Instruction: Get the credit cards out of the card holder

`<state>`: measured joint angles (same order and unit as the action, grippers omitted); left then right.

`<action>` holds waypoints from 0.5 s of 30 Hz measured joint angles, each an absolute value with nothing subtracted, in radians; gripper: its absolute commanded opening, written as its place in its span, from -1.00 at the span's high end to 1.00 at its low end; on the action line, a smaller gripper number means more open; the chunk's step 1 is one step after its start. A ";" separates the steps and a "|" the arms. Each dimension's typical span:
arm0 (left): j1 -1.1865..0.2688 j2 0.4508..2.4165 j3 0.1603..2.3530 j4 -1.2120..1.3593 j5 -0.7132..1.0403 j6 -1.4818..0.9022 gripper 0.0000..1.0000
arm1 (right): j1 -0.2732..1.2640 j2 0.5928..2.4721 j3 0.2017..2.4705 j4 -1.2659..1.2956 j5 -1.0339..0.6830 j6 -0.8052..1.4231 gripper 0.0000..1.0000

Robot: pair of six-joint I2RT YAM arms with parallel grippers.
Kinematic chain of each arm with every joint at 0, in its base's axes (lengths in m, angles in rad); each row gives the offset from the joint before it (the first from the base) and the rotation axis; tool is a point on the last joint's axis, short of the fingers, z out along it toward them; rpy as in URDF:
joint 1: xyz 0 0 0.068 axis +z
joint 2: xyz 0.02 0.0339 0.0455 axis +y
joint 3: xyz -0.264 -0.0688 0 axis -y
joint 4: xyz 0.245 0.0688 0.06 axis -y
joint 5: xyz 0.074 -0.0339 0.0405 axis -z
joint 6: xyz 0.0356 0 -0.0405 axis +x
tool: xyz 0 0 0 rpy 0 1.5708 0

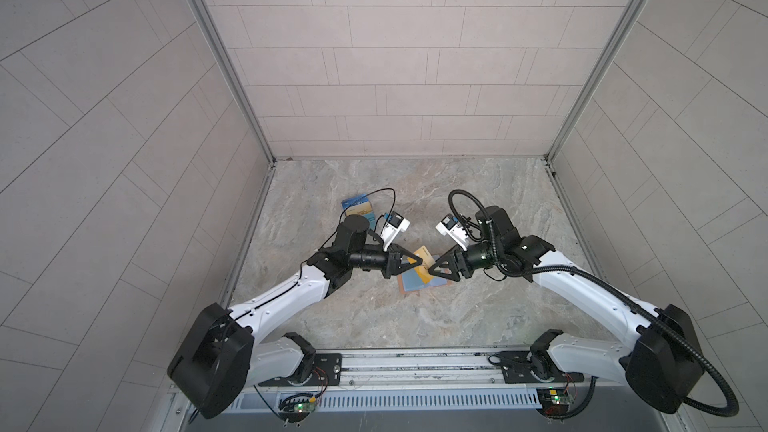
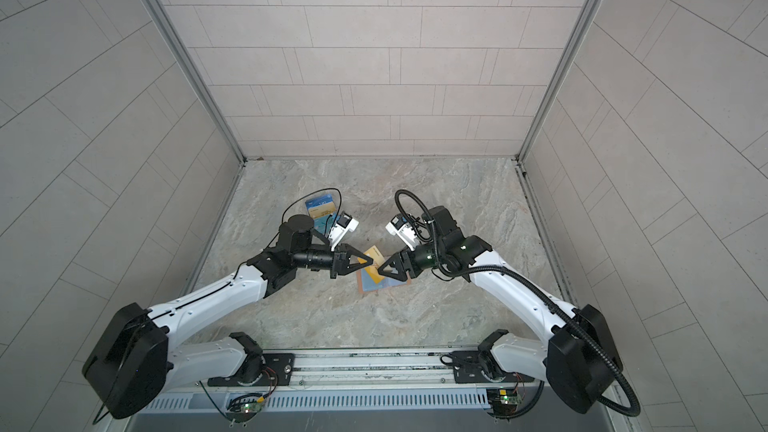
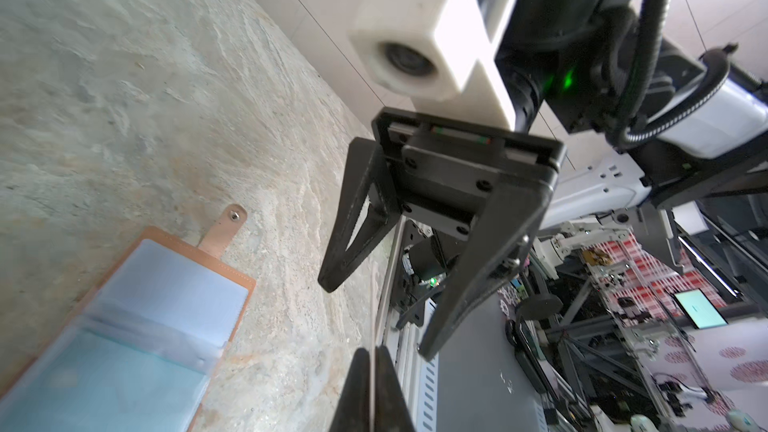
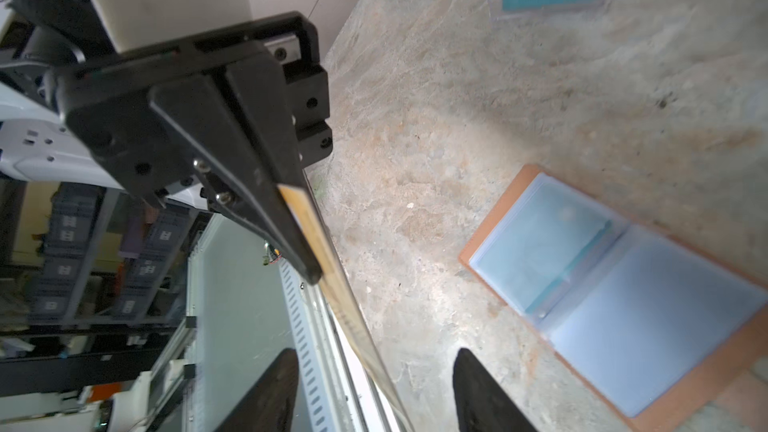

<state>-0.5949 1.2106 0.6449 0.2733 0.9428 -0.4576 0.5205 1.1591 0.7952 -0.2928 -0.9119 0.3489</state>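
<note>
Two arms meet over the middle of the marble-look table [image 1: 415,326].

Far left: a pile of cards [image 1: 358,206] [image 2: 322,207], blue on top with gold and teal under it. It lies flat on the table behind the left arm, well apart from the card holder.

Left gripper [image 1: 418,261] [image 2: 371,260]: jaws pressed together, pinching the gold card [image 1: 423,254] [image 2: 374,252]. The card is up off the table, tilted, above the card holder. In the left wrist view the gripper [image 3: 374,367] shows both fingertips tight on the card's thin pale edge [image 3: 375,401]. In the right wrist view the same gripper [image 4: 309,272] clamps the card, which is seen edge-on [image 4: 353,326].

Card holder [image 1: 415,285] [image 2: 372,285]: on the table under the two gripper tips, slightly toward the robot base. It lies open and flat with a tan leather rim and pale blue-grey sleeves facing up [image 3: 158,305] [image 4: 623,284]. The snap tab [image 3: 226,226] sticks out from one edge. A teal tint shows through one sleeve; I cannot tell whether it is a card. Neither gripper touches the holder.

Right gripper [image 1: 432,270] [image 2: 380,271]: jaws spread wide [image 3: 378,317]. In the right wrist view [image 4: 374,367] its two fingers stand either side of the gold card's free end, with a gap on both sides. It grips nothing.
</note>
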 measured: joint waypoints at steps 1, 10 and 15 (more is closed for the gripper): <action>-0.595 1.209 0.645 0.298 0.925 -0.476 1.00 | 0.521 1.138 0.763 -0.239 -0.901 0.395 -0.33; -0.595 1.206 0.622 0.606 0.786 -0.666 1.00 | 0.548 1.090 0.575 0.184 -0.779 0.707 -0.21; -0.594 1.207 0.570 0.769 0.734 -0.763 1.00 | 0.552 1.077 0.558 0.371 -0.735 0.811 0.04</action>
<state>-0.5941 1.2068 0.5697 0.7692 0.7338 -0.7628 0.5518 1.0775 0.5583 0.3706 -0.7349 0.8108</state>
